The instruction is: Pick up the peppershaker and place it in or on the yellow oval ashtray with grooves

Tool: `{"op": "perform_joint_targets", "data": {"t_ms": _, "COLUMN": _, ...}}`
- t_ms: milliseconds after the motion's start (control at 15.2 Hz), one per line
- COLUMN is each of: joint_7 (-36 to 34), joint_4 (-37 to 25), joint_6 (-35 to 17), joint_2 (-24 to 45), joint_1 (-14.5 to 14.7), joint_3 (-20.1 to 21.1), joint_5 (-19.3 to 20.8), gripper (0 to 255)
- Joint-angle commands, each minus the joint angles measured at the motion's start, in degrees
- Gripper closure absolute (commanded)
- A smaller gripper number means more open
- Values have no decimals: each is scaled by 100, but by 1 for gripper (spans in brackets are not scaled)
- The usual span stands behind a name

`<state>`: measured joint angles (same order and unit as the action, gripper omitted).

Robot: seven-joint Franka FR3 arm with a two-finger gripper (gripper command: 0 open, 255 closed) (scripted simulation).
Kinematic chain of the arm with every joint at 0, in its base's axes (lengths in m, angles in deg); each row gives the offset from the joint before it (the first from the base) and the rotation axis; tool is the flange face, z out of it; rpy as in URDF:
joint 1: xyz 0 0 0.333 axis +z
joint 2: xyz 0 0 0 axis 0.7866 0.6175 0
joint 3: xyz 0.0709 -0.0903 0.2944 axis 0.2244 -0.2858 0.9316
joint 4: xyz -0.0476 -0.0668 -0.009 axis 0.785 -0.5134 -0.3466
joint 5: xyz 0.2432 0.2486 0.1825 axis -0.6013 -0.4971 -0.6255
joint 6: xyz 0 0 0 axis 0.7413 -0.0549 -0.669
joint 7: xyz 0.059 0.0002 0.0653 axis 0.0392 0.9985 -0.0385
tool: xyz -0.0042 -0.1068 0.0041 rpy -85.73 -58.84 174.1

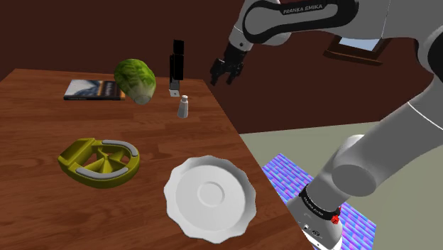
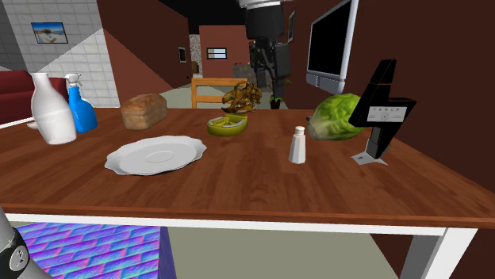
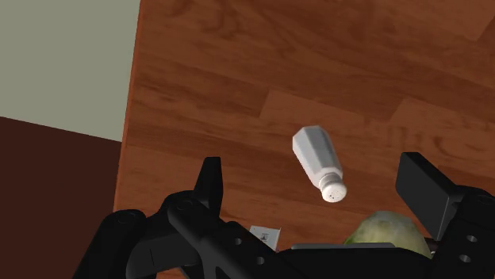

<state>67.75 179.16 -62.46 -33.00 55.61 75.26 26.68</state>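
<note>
Peppershaker (image 1: pixel 183 106) upright, below the spread hand (image 1: pixel 226 71), not touched

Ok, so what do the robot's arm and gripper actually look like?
The arm has rounded white segments with dark joints; a dark band reads FRANKA EMIKA in white letters, and a red dot sits near the base. The gripper is all black, with two blocky fingers.
</note>
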Motion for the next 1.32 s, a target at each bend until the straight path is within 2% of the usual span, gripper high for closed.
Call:
{"op": "perform_joint_targets", "data": {"t_ms": 0, "joint_7": -54, "joint_4": -253, "joint_6": -156, "joint_2": 420, "joint_1": 34, "joint_3": 62, "joint_5": 38, "gripper": 0}}
{"op": "perform_joint_targets", "data": {"t_ms": 396, "joint_7": -226, "joint_4": -1183, "joint_6": -489, "joint_2": 1727, "joint_1": 146, "joint_3": 190, "joint_5": 226, "gripper": 0}}
{"op": "perform_joint_targets", "data": {"t_ms": 726, "joint_7": -372, "joint_4": -2175, "joint_6": -575, "joint_2": 2849, "joint_1": 282, "joint_3": 235, "joint_5": 425, "gripper": 0}}
{"op": "perform_joint_targets", "data": {"t_ms": 1254, "joint_7": -393, "joint_4": -2110, "joint_6": -1018, "joint_2": 3228, "joint_1": 316, "joint_3": 227, "joint_5": 458, "gripper": 0}}
